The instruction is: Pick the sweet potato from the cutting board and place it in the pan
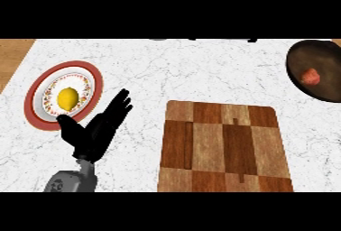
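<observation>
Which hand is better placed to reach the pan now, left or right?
Probably the right, though it is out of view: the pan sits at the far right edge. The left hand rests open at the left beside the plate, with the cutting board between it and the pan.

This is a kitchen: a white marble-patterned counter [200, 76] carries a wooden patchwork cutting board [224, 149]. A dark pan [316, 70] sits at the far right edge with a reddish piece of food inside it. A red-rimmed patterned plate [40, 97] at the left holds a yellow lemon [68, 98].
</observation>
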You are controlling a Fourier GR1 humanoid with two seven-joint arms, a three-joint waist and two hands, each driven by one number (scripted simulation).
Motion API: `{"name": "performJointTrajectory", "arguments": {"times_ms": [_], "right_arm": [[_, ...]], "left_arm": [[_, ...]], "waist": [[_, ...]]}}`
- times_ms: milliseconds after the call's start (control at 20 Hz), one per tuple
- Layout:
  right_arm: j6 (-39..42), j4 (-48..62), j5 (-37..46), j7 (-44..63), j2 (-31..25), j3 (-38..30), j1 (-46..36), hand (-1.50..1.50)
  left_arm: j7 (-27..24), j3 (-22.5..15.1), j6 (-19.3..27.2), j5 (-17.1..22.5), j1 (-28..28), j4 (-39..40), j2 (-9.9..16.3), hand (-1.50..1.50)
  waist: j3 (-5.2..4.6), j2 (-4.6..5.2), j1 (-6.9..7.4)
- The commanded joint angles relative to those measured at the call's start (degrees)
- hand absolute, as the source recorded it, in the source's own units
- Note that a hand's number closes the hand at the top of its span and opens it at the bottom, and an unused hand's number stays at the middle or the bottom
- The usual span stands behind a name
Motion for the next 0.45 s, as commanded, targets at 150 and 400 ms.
{"name": "performJointTrajectory", "arguments": {"times_ms": [150,400], "right_arm": [[7.72,-1.09,-0.27,-3.71,-2.68,0.04,3.43,-1.5],[9.62,-2.32,0.49,-4.94,-2.14,1.32,5.32,-1.5]], "left_arm": [[-0.21,0.15,-0.89,0.65,1.95,-0.89,0.56,0.0],[0.56,0.92,-0.48,0.5,0.63,-0.57,1.0,0.0]], "waist": [[0.0,-0.42,0.14],[-0.05,-0.58,-0.36]]}}
